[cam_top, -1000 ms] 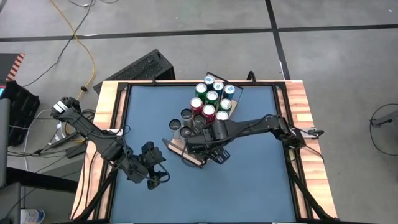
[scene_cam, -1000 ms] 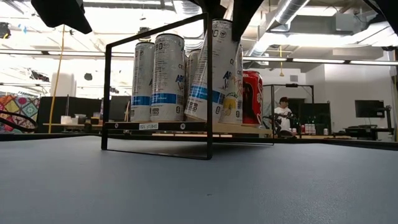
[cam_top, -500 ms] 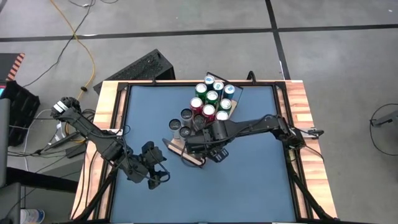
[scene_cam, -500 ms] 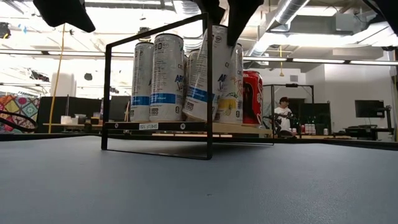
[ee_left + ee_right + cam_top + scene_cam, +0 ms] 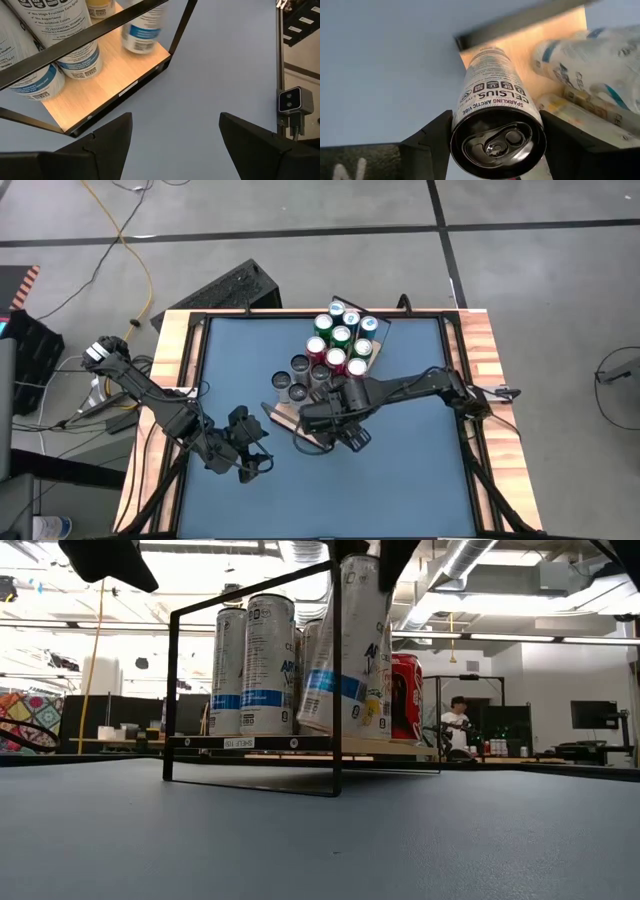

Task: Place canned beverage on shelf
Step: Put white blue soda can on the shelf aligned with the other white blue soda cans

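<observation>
One can in hand: we see the can (image 5: 496, 120) clamped at its top end between the right gripper's (image 5: 495, 150) fingers, its pull-tab lid facing the wrist camera.
Where it is: we place it over the near corner of the shelf (image 5: 107, 87), beside the white cans (image 5: 255, 665) already standing there; in the low view its base looks raised off the board.
Axis: near upright but leaning, we judge; base toward the wood, top tipped toward the wire rail (image 5: 337, 680).
Done: we count many cans on the shelf, including red and green ones (image 5: 340, 338) at the far end.
Left: we think the can must come upright, settle on the board and be let go.
Left gripper (image 5: 243, 450): parked over bare blue tabletop (image 5: 420, 480), well apart from the shelf, jaws wide and empty.
</observation>
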Available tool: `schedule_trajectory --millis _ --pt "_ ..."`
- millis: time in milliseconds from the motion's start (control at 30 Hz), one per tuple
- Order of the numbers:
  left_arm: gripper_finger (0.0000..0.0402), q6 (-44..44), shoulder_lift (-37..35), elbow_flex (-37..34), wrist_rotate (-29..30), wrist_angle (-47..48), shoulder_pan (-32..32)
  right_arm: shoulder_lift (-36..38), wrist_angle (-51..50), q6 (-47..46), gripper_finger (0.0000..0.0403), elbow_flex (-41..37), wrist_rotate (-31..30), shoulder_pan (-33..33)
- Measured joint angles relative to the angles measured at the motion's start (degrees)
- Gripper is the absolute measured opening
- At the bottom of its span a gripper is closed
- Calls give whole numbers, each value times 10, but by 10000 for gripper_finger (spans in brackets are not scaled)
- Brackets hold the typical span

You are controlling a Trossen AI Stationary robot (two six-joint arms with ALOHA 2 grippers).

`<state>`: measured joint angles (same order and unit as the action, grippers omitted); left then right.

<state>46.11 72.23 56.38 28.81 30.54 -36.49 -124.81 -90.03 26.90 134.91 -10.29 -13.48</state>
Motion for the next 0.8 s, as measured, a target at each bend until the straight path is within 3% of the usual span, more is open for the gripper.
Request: schedule_trajectory --millis 267,800 --pt "284 0 0 0 1 -1 0 0 1 -13 256 0 16 9" --pt "284 6 0 0 6 -5 0 0 0 -35 333 0 29 22"
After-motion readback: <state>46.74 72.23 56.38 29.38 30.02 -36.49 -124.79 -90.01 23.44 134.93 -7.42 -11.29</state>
